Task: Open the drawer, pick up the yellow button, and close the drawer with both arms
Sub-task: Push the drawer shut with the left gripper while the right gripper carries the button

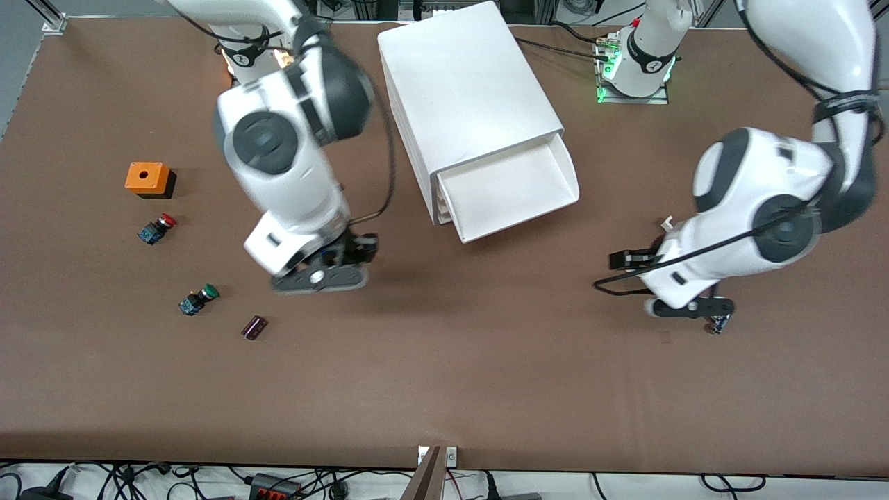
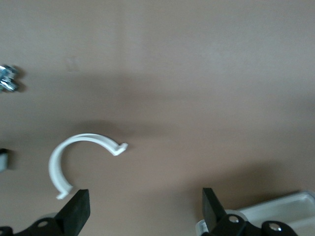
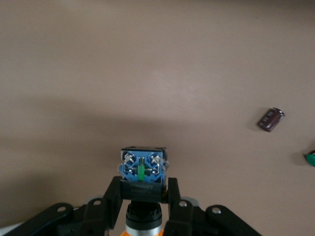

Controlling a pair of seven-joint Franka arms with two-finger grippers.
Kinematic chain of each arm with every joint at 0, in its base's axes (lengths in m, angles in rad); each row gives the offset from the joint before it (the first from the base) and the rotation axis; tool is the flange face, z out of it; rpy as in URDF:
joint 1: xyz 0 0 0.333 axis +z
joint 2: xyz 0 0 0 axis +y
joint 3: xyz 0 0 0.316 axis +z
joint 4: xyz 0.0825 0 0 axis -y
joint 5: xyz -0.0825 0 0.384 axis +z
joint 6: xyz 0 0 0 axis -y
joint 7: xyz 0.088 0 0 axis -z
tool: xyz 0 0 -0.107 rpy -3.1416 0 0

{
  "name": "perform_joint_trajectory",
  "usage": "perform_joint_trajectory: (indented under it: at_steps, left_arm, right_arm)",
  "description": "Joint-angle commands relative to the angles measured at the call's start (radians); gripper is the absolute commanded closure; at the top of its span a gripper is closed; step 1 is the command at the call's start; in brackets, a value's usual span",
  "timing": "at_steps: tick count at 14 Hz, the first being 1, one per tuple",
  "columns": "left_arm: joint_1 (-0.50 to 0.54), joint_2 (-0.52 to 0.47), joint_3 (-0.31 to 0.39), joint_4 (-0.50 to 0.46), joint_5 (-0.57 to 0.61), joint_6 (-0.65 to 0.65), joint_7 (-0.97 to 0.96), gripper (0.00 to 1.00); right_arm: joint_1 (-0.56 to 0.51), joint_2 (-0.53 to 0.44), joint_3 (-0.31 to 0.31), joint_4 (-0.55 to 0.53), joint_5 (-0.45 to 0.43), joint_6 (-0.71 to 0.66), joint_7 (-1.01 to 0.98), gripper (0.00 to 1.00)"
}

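Observation:
The drawer [image 1: 510, 189] stands pulled out of the white cabinet [image 1: 465, 90], and its tray looks bare. My right gripper [image 1: 321, 278] [image 3: 142, 191] hangs over the table beside the cabinet, toward the right arm's end, and is shut on the button [image 3: 141, 167]. The button's blue base sticks out past the fingertips, with its black neck and orange cap between the fingers. My left gripper [image 1: 687, 309] [image 2: 145, 194] is over the table toward the left arm's end. Its fingers [image 2: 78, 206] are open with nothing between them.
An orange box [image 1: 147, 178], a red-capped button [image 1: 158, 229], a green-capped button [image 1: 198, 300] and a small dark part [image 1: 254, 327] [image 3: 270, 119] lie toward the right arm's end. A white curved clip [image 2: 61, 162] lies on the table under the left gripper.

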Motion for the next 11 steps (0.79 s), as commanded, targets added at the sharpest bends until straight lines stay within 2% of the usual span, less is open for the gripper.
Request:
perform_joint_trajectory:
  at_steps: [1,5,8,11]
  left_arm:
    - [-0.053,-0.028,-0.001,-0.122,0.0,0.132,-0.16,0.0]
    - [-0.143,-0.097,-0.013,-0.281,0.0,0.256,-0.355,0.0]
    - [-0.144,-0.153,-0.088,-0.441,-0.001,0.403,-0.437,0.0]
    - [-0.134,-0.198,-0.163,-0.505,-0.004,0.416,-0.546,0.0]
  right_arm:
    - [-0.064,-0.009,0.011,-0.087,0.047,0.01,-0.078,0.97]
    - [-0.13,-0.029,0.009,-0.281,0.047,0.094,-0.203,0.97]
    - [-0.161,-0.038,0.009,-0.412,0.05,0.169,-0.306,0.97]
    - [-0.172,-0.08,0.012,-0.581,0.056,0.327,-0.345,0.97]
